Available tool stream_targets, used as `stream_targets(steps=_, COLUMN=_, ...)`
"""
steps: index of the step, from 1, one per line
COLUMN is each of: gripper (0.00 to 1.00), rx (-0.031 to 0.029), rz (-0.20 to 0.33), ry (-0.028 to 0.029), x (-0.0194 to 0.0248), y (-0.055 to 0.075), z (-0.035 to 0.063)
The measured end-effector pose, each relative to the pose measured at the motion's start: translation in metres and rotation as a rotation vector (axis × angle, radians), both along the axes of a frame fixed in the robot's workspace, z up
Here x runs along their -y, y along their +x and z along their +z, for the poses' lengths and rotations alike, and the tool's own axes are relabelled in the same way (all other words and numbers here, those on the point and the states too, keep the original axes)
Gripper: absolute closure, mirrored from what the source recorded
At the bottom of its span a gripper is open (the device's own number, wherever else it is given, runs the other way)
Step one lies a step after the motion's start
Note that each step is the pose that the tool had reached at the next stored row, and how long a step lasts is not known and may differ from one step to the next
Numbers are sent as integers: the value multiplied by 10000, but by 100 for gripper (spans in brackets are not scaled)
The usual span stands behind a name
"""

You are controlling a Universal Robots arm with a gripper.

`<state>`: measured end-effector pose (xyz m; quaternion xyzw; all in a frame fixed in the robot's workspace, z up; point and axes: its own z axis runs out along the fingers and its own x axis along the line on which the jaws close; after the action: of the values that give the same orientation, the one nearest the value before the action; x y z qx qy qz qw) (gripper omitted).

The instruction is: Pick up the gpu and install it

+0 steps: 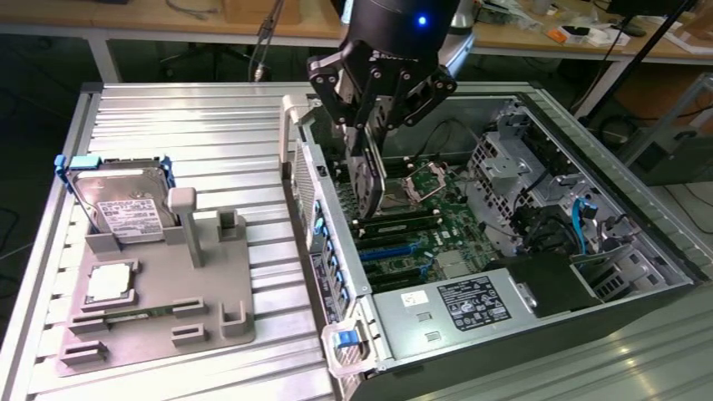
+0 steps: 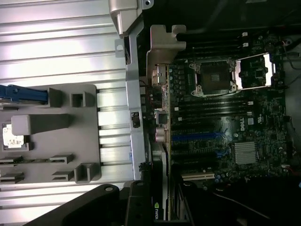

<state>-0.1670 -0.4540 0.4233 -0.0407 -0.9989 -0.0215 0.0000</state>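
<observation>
A ribbed metal table (image 1: 200, 125) carries a grey holder (image 1: 156, 309) on the exterior view's left, with a hard drive (image 1: 128, 209) propped at its far end; an open computer case (image 1: 624, 276) lies on the exterior view's right; a wooden workbench (image 1: 167, 21) runs across the far background; the arm (image 1: 402, 17) reaches straight down over the far part of the case; the gripper (image 1: 373, 134) is clamped on the top edge of the gpu (image 1: 373, 184); the card hangs on edge below the fingers, above the motherboard (image 1: 429, 230), its silver bracket (image 2: 162, 52) beside the case's rear wall.
</observation>
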Motion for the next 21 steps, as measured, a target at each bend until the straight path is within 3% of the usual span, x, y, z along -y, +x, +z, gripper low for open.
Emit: stream_targets(steps=21, gripper=73, rx=1, rz=0, ry=1, x=0, y=337, z=0)
